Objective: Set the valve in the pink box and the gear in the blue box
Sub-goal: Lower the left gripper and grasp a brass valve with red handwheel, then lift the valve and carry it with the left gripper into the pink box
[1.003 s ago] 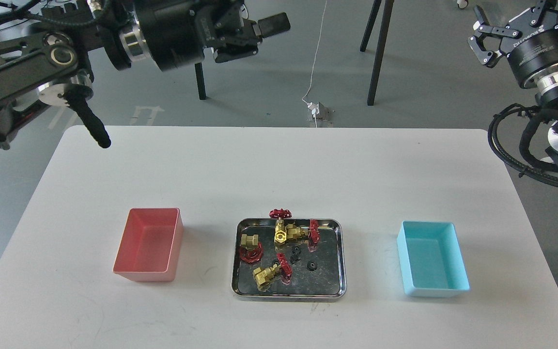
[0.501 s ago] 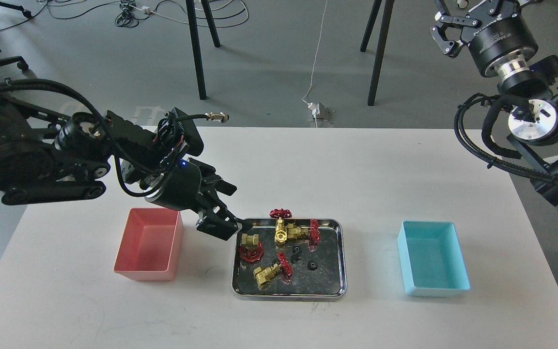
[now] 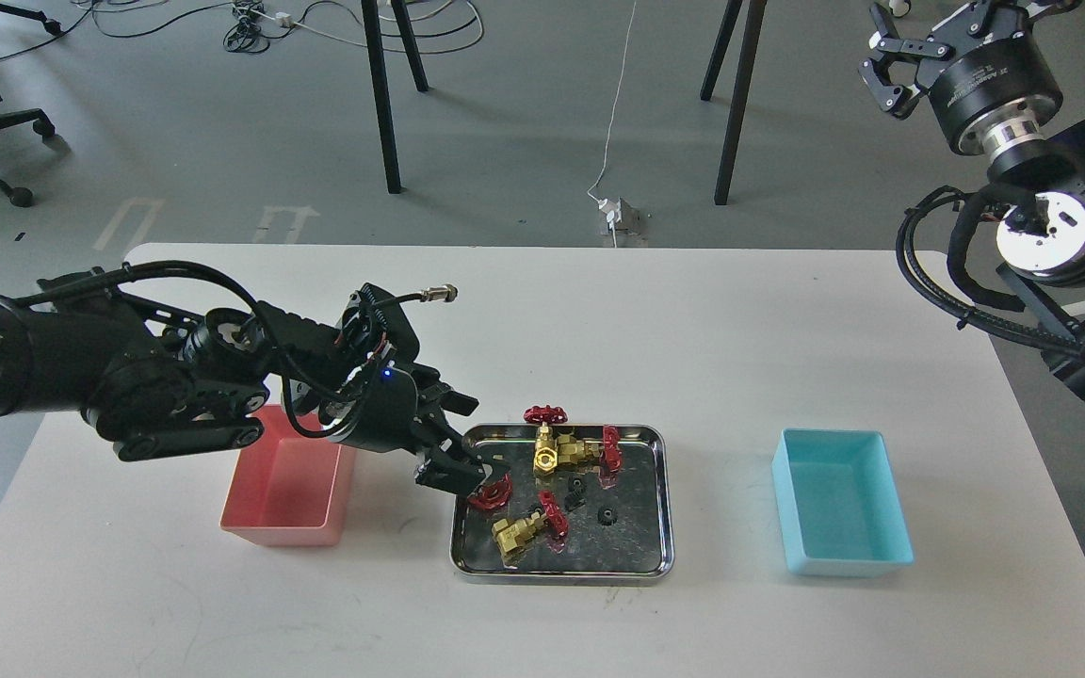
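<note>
Now that the left claw (image 3: 469, 471) has dropped from high above the table to just above the left valve (image 3: 491, 490), fingers spread, lowering further comes next, while the right claw (image 3: 910, 52) hangs spread beyond the counter's far right corner.

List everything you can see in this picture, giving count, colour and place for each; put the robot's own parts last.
table: one, white, fills the lower view
tray: one, shiny steel, table centre
valves: four, brass with red handwheels, in the tray; one partly hidden by the left pincer
gears: at least two, black, in the tray
pink box: one, left of tray, partly under the left arm
blue box: one, right of tray, empty
left pincer: black, at the tray's left edge
right pincer: black, raised, top right
</note>
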You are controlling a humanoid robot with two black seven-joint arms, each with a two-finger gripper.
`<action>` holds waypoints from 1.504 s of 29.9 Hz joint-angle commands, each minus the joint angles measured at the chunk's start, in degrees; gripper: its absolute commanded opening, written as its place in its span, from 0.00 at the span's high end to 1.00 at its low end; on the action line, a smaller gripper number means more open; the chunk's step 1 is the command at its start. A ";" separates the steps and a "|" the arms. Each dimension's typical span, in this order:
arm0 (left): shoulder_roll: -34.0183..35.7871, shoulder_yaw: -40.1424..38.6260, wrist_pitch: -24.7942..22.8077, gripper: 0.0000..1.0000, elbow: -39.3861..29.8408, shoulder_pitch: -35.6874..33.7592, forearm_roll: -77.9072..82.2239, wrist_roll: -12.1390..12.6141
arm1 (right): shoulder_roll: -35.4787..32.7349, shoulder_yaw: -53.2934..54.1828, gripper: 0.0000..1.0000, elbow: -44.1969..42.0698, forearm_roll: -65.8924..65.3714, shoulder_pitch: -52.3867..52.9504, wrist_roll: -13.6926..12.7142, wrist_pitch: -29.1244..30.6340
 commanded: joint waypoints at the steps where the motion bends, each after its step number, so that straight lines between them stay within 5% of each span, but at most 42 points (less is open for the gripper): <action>1: -0.98 -0.04 0.31 0.03 0.43 0.62 0.03 0.00 | 0.00 0.04 0.00 0.01 0.00 -0.14 0.00 0.00; 14: -5.29 0.48 6.46 0.15 7.46 6.69 0.03 0.00 | 0.09 0.30 0.00 0.10 0.00 -1.37 0.00 0.00; 20: -5.29 0.92 7.96 0.36 9.83 7.92 2.48 0.00 | 0.00 0.66 0.00 0.27 0.00 -2.25 0.09 0.00; 28: -5.21 1.01 8.31 0.49 10.63 8.62 3.81 0.00 | 0.01 0.83 0.00 0.36 0.00 -3.04 0.09 0.00; 37: -4.94 0.49 8.31 0.89 10.37 8.53 4.34 0.00 | 0.00 0.92 0.00 0.36 0.00 -3.48 0.09 0.00; 45: 0.40 -3.72 8.14 0.91 4.93 6.87 4.16 0.00 | 0.00 1.89 0.00 0.72 0.09 -2.25 0.00 -0.26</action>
